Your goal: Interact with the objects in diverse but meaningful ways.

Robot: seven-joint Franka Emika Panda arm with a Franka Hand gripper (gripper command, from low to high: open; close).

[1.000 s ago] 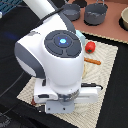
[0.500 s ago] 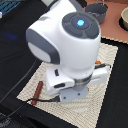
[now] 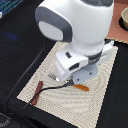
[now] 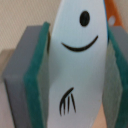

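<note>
- The gripper (image 4: 64, 70) is clamped on the white fish toy (image 4: 75, 65): in the wrist view its two green-padded fingers (image 4: 37, 80) press against the toy's flat sides, one at 9 o'clock of it and one at 3 o'clock.
- The fish toy fills the middle of the wrist view, upright between the pads, showing a dark eye, a curved smile line and a small fin mark.
- In the exterior view the white arm (image 3: 75, 25) hangs low over a woven beige placemat (image 3: 45, 92) and hides the toy and the fingers.
- On the placemat, at 6 o'clock of the arm's head, lies a wooden-handled fork (image 3: 42, 86); its orange handle (image 3: 81, 86) points to 3 o'clock.
</note>
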